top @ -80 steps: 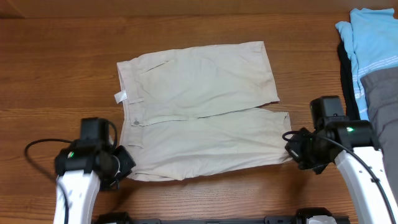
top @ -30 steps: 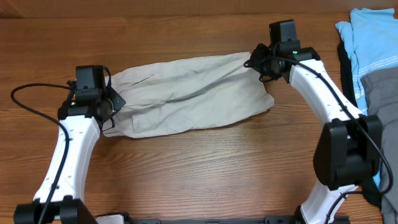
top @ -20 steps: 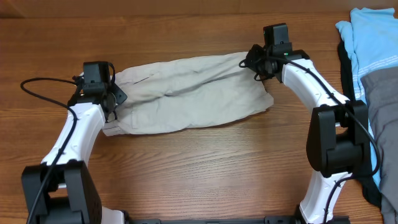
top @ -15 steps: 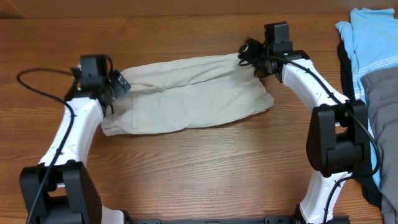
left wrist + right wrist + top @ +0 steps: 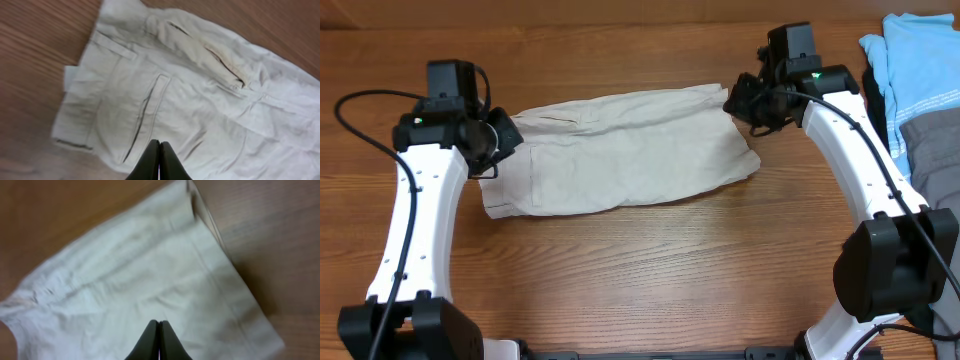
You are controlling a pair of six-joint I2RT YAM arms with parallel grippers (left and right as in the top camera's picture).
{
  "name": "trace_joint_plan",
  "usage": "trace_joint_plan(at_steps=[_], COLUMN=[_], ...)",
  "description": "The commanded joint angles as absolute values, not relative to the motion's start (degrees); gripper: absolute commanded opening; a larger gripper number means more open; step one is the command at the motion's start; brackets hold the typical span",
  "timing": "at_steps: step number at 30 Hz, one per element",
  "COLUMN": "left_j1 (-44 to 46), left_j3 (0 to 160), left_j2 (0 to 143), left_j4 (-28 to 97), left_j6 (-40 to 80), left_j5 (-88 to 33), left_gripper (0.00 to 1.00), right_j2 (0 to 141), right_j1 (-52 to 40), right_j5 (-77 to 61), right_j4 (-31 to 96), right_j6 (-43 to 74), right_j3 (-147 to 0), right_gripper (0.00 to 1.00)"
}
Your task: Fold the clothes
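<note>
We saw the khaki shorts (image 5: 625, 150) lying flat on the wooden table (image 5: 650, 270), doubled over lengthwise into a long band between the two arms. The waistband end lay to the left, with a slit pocket (image 5: 145, 115) facing up. The left gripper (image 5: 159, 146) hung over that waistband end with its fingers pressed together, holding nothing. The right gripper (image 5: 159, 326) was likewise closed and empty, above the leg end near the far right corner. From overhead, only the left wrist covered a corner of the cloth, so we could not see those edges there. At the table's right edge, well apart from the shorts, we noted a pile: a light blue striped garment (image 5: 920, 60), a grey garment (image 5: 935, 150) and a black garment (image 5: 875, 110). The right arm stood between this pile and the shorts.
</note>
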State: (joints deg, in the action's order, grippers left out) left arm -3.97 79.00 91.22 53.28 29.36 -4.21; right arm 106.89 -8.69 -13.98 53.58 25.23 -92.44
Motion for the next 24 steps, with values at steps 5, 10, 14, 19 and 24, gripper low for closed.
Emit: trace_joint_plan(at_steps=[5, 10, 14, 19, 24], left_j1=[2.4, 4.9, 5.2, 5.1, 5.1], left_j3=[73.0, 73.0, 73.0, 73.0, 73.0], left_j2=[99.1, 103.7, 107.8, 114.1, 115.9], left_j4=[41.6, 30.6, 25.2, 19.0, 12.3], left_j6=[26.2, 25.7, 26.9, 27.2, 27.2], left_j5=[-9.7, -9.5, -8.3, -7.3, -1.8], left_gripper=[0.04, 0.04, 0.04, 0.04, 0.05], right_j2=[106.9, 107.0, 107.0, 107.0, 107.0], right_j1=[-9.0, -9.0, -9.1, -9.0, -9.0], right_j5=[-14.4, -15.5, -15.6, -15.6, -15.5], right_j4=[52.4, 46.7, 45.6, 39.7, 40.0], right_j6=[24.6, 24.6, 24.6, 25.3, 25.5], right_j3=[-85.4, -78.2, -73.6, -66.5, -63.6], right_gripper=[0.04, 0.04, 0.04, 0.04, 0.04])
